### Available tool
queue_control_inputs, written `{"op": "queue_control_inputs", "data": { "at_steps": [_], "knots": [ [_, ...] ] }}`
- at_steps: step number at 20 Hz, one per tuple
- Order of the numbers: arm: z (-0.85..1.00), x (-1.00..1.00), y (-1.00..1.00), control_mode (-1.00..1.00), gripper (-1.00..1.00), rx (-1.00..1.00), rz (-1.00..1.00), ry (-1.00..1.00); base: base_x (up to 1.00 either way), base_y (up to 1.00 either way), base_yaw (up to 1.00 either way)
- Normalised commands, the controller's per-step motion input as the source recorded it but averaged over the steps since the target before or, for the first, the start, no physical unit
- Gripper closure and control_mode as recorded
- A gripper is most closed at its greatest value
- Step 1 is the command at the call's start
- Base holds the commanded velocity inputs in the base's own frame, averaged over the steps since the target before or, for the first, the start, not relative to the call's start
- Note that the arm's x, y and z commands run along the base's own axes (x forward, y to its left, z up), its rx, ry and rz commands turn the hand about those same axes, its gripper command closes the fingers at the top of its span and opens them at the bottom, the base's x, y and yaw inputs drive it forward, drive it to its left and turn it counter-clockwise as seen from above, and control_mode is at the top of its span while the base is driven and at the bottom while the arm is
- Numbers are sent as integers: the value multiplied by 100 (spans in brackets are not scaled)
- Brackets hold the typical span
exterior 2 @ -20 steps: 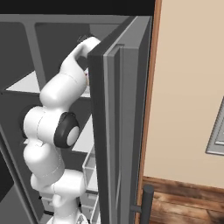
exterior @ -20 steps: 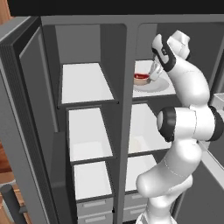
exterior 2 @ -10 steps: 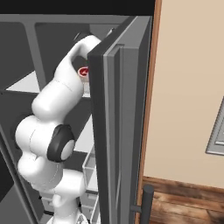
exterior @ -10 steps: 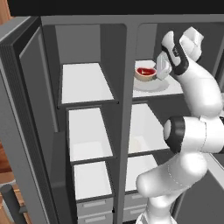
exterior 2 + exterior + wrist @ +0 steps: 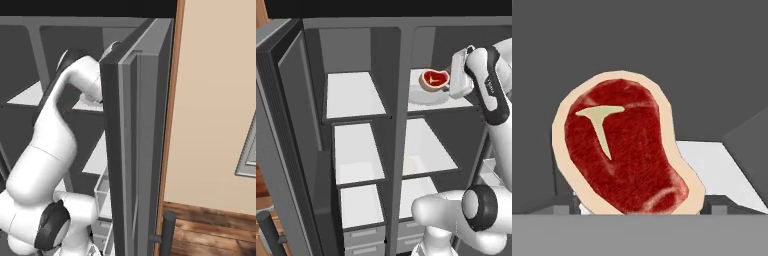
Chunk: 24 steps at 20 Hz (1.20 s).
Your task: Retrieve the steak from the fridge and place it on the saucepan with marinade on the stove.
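The steak (image 5: 435, 79), red with a pale beige rim, is held in my gripper above a white plate (image 5: 423, 96) on the upper right shelf of the open fridge (image 5: 398, 125). My gripper (image 5: 450, 82) reaches in from the right, level with the steak. In the hand view the steak (image 5: 624, 150) stands close in front, and its lower edge lies between the two dark fingertips (image 5: 563, 210). The jaws are closed on it, so the gripper (image 5: 639, 210) holds the steak. The saucepan, marinade and stove are out of view.
White shelves (image 5: 351, 95) fill the left compartment, with grey drawers (image 5: 363, 235) at the bottom. The left door (image 5: 286, 140) swings out toward me. In the right base view the right door (image 5: 135, 140) stands edge-on beside my arm, against a beige wall (image 5: 215, 100).
My upper arm has swung to the right and the hand has drawn back to the right, carrying the steak with it. The steak now shows more fully above the plate.
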Motion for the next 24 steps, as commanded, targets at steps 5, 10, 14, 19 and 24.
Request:
{"op": "queue_control_inputs", "data": {
  "at_steps": [5, 10, 14, 19, 24],
  "knots": [
    [12, -100, 32, -100, 100, -6, 0, -42, 0, 0, 0],
    [21, -100, 9, -100, 100, -3, 0, -34, 0, 0, 0],
    [4, -100, -2, -100, 100, 0, -4, -20, 0, 0, 0],
    [-1, -100, -14, -100, 100, 0, -11, -10, 0, 0, 0],
    [-7, -85, -11, -100, 100, 0, -6, -3, 0, 0, 0]
  ]
}}
